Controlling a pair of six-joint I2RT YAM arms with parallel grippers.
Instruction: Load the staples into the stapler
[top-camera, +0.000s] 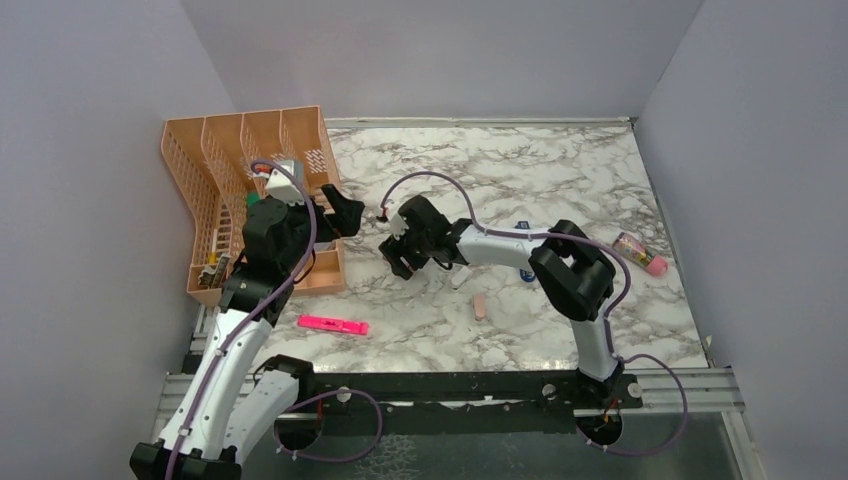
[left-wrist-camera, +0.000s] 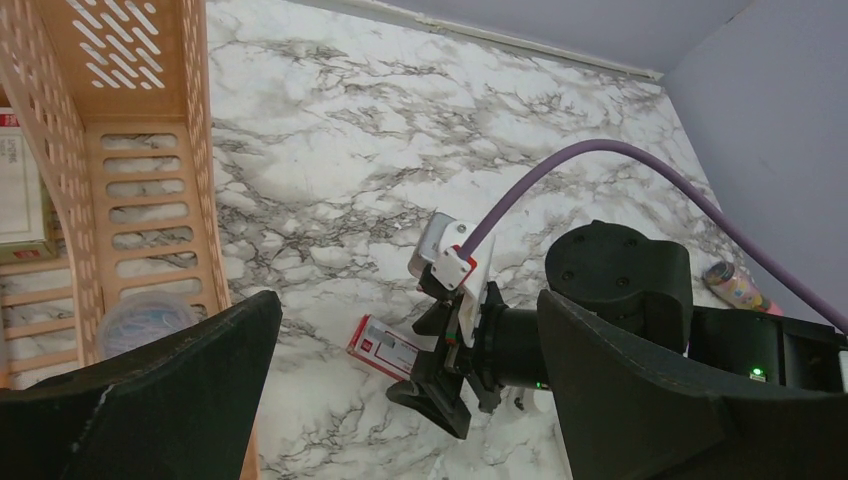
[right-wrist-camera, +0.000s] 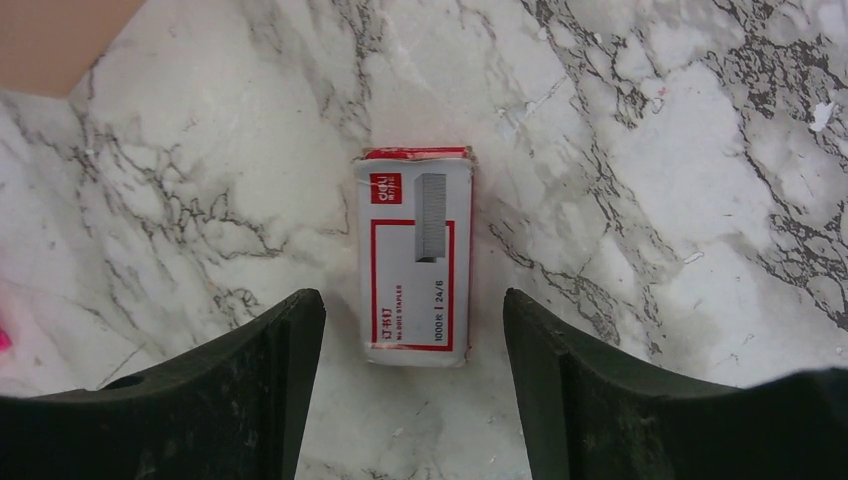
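The red-and-white staples box lies flat on the marble, and it also shows in the left wrist view. My right gripper is open, low over the box, with one finger on each side of its near end and not touching it. In the top view the right gripper hides the box. The blue stapler lies mostly hidden under my right forearm. My left gripper is open and empty, held above the table left of the box and facing the right gripper.
An orange mesh desk organizer stands at the far left. A pink highlighter lies near the front left. A peach-pink piece and a small white piece lie under the right arm. A pink-capped tube lies at the right.
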